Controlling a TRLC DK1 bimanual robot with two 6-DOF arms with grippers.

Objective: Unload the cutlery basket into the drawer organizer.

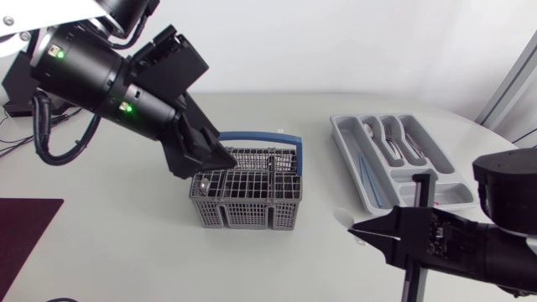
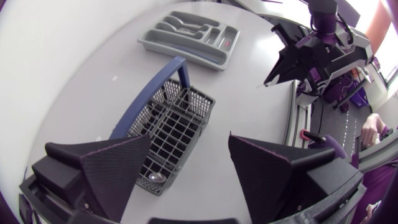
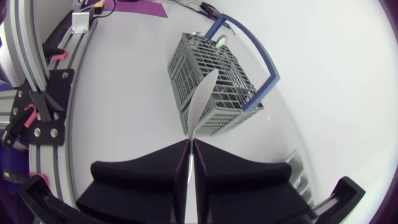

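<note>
The right tool [image 3: 191,144] is pinching a thin white utensil [image 3: 202,99] by one end, fingers pressed together on it, well above the surface [image 1: 126,235]. Beyond it, the left tool [image 2: 188,140] is hovering, fingers apart, above the cutlery basket [image 1: 252,214], where a spoon [image 2: 157,177] is lying. Farthest, the drawer organizer [image 1: 340,134] is waiting. With so slim a hold, the utensil is likely risking a twist or slip on the way there.

No text, number or sign can be read. The grey plastic drawer organizer [image 2: 186,55] carries a small reddish mark [image 2: 231,42] at one end, too small to make out. The grey mesh cutlery basket with the blue handle [image 1: 252,211] beside it shows no legible print.
</note>
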